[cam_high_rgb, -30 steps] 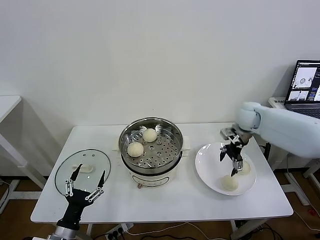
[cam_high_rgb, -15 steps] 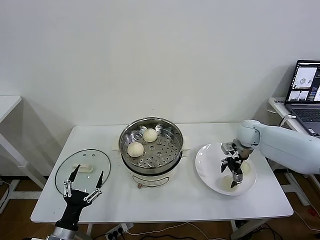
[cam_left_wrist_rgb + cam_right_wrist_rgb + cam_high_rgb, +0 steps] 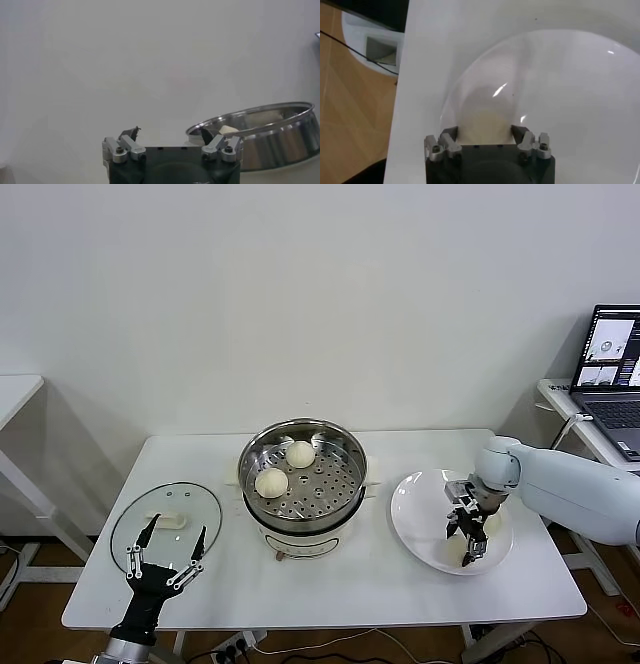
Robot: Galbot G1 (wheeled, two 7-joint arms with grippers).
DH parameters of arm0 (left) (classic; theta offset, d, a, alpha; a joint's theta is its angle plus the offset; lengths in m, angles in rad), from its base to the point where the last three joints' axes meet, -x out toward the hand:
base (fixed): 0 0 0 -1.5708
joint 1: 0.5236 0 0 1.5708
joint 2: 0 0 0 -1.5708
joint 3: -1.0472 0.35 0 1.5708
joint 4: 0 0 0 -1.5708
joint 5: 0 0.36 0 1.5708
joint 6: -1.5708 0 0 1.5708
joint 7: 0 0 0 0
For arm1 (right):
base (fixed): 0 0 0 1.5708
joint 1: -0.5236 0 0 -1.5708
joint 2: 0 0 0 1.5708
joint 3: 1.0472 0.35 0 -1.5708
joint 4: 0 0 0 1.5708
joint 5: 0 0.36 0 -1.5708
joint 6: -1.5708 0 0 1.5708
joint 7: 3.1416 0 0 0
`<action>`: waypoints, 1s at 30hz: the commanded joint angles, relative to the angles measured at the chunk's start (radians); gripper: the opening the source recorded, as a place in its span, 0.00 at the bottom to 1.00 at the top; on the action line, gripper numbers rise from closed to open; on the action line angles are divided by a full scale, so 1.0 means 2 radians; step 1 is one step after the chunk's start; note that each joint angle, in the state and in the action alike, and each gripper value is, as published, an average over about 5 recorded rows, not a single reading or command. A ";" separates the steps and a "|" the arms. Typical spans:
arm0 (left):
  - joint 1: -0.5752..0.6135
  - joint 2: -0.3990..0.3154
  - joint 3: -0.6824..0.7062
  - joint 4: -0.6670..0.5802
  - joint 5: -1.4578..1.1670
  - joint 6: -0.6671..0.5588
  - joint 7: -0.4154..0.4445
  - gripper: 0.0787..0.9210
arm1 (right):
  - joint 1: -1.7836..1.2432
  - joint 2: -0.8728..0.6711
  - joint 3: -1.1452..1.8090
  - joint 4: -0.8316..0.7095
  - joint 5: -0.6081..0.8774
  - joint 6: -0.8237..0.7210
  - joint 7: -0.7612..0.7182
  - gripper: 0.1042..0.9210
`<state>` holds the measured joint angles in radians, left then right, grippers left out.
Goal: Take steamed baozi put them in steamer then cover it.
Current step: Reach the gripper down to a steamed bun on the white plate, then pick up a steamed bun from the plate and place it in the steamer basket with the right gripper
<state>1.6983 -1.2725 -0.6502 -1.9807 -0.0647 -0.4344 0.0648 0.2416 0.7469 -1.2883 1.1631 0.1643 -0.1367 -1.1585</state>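
Two steamed baozi (image 3: 271,482) (image 3: 300,453) lie on the perforated tray of the steamer (image 3: 245,484) at the table's middle. On the white plate (image 3: 415,519) to the right, my right gripper (image 3: 466,546) points down over a baozi (image 3: 455,550). The right wrist view shows that baozi (image 3: 482,125) filling the gap, with the right gripper (image 3: 485,131) still closing on it, one finger on either side. Another baozi (image 3: 491,522) lies just behind. The glass cover (image 3: 165,522) lies flat at the left. My left gripper (image 3: 165,546) hangs open near it, holding nothing.
The left wrist view shows the left gripper (image 3: 170,134) and the steamer (image 3: 270,140) with a baozi (image 3: 229,130) inside. A laptop (image 3: 608,359) stands on a side table at the far right. Another white table's corner (image 3: 15,394) shows far left.
My right gripper has come down onto the plate and its fingers are drawing in around the near baozi. The left arm stayed still by the cover.
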 commanded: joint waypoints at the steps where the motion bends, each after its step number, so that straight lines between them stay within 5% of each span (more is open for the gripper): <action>1: -0.001 0.001 0.000 0.001 0.000 0.000 0.000 0.88 | 0.005 -0.003 0.005 0.002 -0.005 0.000 -0.001 0.69; 13: -0.005 0.006 0.003 -0.002 0.000 0.001 -0.001 0.88 | 0.163 0.012 0.014 0.038 -0.009 0.054 -0.063 0.59; 22: -0.006 0.007 0.006 -0.006 -0.001 0.001 -0.001 0.88 | 0.280 0.116 0.022 0.087 -0.005 0.215 -0.067 0.62; 30: -0.003 0.006 0.004 -0.008 -0.001 0.000 -0.001 0.88 | 0.264 0.215 0.042 0.107 -0.092 0.342 -0.044 0.63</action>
<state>1.6905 -1.2601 -0.6407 -1.9976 -0.0653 -0.4337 0.0620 0.6839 0.9705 -1.2311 1.3222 0.1051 0.2495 -1.2603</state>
